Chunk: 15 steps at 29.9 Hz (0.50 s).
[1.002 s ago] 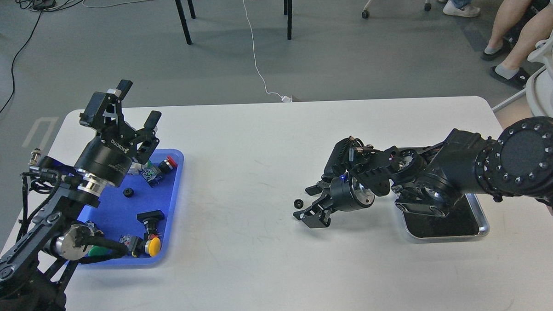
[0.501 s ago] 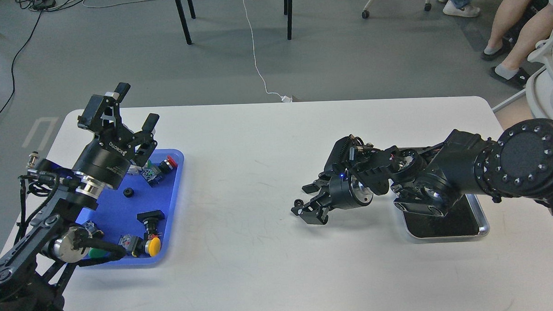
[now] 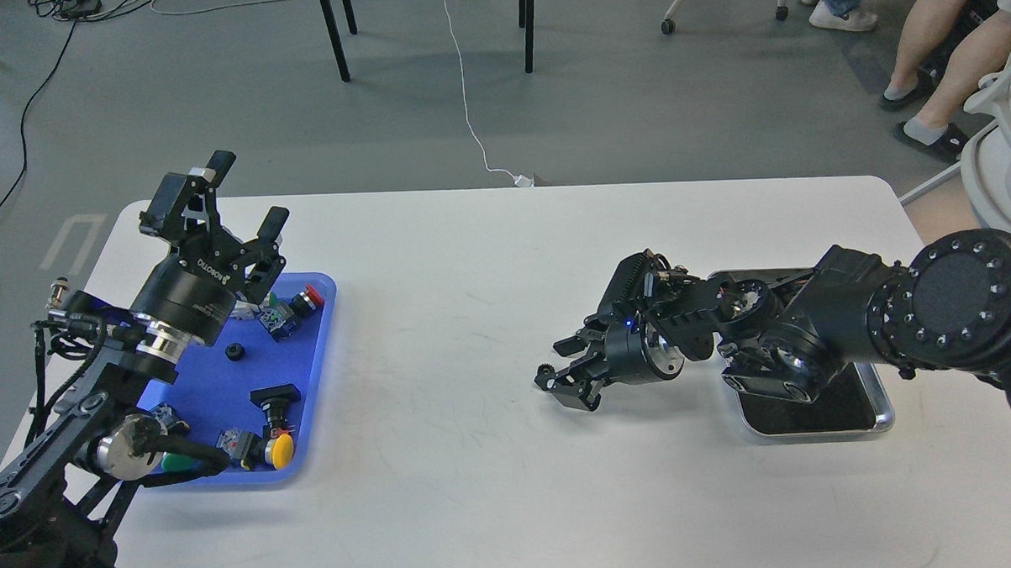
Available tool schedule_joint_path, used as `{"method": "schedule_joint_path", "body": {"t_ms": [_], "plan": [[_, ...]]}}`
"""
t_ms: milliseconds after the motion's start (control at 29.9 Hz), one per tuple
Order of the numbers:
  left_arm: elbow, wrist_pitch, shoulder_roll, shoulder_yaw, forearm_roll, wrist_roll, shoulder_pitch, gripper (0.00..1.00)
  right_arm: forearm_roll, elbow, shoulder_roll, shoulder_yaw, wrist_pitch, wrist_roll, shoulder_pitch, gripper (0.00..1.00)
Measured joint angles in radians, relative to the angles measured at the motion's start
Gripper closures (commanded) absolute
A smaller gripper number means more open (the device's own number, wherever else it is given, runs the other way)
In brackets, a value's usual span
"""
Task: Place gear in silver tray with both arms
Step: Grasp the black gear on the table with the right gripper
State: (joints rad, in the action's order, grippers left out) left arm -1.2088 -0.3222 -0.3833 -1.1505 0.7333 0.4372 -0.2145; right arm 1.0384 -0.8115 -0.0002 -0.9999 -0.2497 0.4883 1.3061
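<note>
A small black gear point(image 3: 545, 369) lies on the white table point(image 3: 471, 260), left of the silver tray point(image 3: 882, 405). My right gripper point(image 3: 558, 364) is low over the table and open. The gear sits at the mouth between its two fingertips; I cannot tell whether they touch it. The right arm point(image 3: 810, 332) covers most of the silver tray, and only the tray's dark bottom and near-right rim show. My left gripper point(image 3: 248, 192) is open and empty, raised above the far end of the blue tray point(image 3: 321, 358).
The blue tray holds another small black gear point(image 3: 235, 352), a red push button point(image 3: 308, 298), a yellow one point(image 3: 282, 449) and other switch parts. People's legs and chair legs are on the floor behind the table.
My right gripper has edged left so the gear now sits between its fingertips, and the fingers have narrowed slightly. My left gripper has drifted a little to the left.
</note>
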Motion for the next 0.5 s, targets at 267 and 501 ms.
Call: {"method": "schedule_joint_path", "body": {"t_ms": [267,501], "plan": [[0.0,0.0,0.0,0.0,0.001,0.0,0.005,0.02,0.0,-0.003,0.0,0.0,-0.002,0.001,-0.001,0.73],[0.0,0.0,0.0,-0.001,0.002,0.0,0.007,0.02,0.0,-0.002,0.0,0.0,-0.003,0.001,-0.001,0.8]]}}
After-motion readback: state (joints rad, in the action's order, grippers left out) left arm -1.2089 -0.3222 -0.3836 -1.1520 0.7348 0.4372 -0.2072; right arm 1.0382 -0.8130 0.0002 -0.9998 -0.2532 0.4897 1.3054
